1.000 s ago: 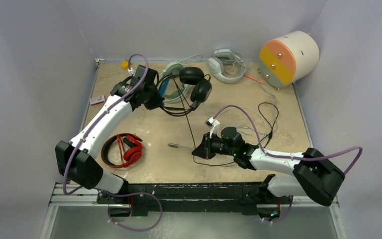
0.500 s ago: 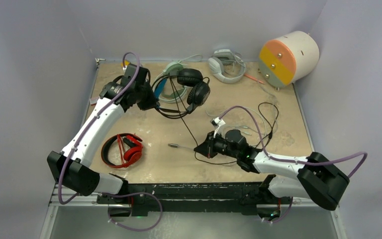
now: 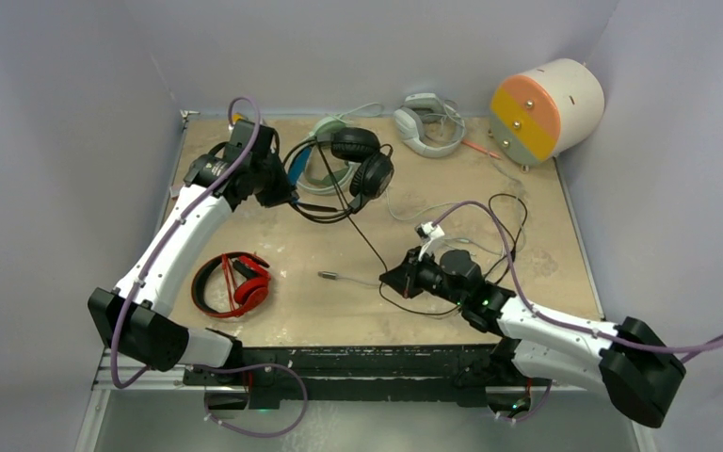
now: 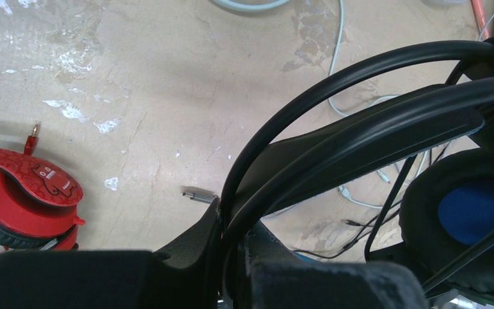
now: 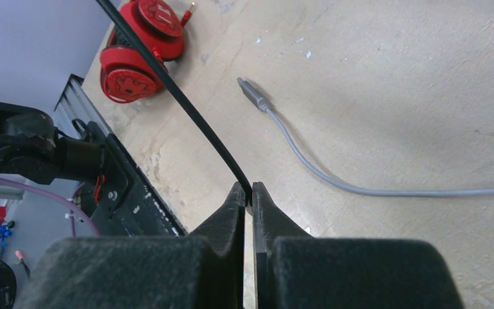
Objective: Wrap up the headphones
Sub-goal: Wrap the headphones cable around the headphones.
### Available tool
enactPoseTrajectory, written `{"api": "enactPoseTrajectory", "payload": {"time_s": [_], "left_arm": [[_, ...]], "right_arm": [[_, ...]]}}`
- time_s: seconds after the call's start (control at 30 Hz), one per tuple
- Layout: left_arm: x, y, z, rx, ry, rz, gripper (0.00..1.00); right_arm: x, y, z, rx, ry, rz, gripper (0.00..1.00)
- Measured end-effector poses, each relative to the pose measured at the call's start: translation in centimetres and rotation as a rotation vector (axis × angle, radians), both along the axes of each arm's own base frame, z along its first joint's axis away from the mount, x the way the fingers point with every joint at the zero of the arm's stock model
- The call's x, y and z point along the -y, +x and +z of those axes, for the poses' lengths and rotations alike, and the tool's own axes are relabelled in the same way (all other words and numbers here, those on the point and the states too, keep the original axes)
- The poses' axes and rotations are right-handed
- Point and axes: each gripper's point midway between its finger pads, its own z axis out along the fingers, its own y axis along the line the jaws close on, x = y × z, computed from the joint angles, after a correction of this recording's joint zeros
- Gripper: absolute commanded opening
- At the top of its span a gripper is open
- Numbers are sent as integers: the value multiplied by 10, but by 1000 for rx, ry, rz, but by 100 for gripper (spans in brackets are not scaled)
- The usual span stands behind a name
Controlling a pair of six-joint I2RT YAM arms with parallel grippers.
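Observation:
My left gripper [image 3: 281, 191] is shut on the headband [image 4: 360, 122] of the black headphones [image 3: 356, 162], holding them above the table at the back; a blue ear cup [image 4: 477, 212] shows at the right of the left wrist view. Their thin black cable [image 3: 365, 234] runs taut down to my right gripper [image 3: 397, 279], which is shut on it at the fingertips [image 5: 237, 196]. The red-and-black headphones [image 3: 235, 284] lie on the table at the front left. A mint-green headset [image 3: 324, 132] lies behind the black one, partly hidden.
A grey-white headset [image 3: 428, 124] rests at the back centre. A white cylinder with an orange and yellow face [image 3: 546, 108] stands at the back right. A grey cable with a metal plug [image 5: 257, 100] crosses the table's middle, with loose thin cables [image 3: 504, 226] to the right.
My right gripper has closed fully on the black cable and moved right. My left arm has drawn the black headphones slightly left and up, so the cable now runs taut.

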Motion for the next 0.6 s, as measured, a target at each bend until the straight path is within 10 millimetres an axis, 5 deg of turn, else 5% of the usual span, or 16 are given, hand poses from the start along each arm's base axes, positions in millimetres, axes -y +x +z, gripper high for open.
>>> {"api": "enactPoseTrajectory", "payload": {"time_s": [0.2, 0.6], "left_arm": [[-3, 2, 2, 7, -5, 4, 0], [19, -25, 19, 40, -99, -217, 0]], "right_arm": [[9, -1, 7, 25, 1, -23, 0], [-16, 18, -8, -63, -50, 26, 0]]}}
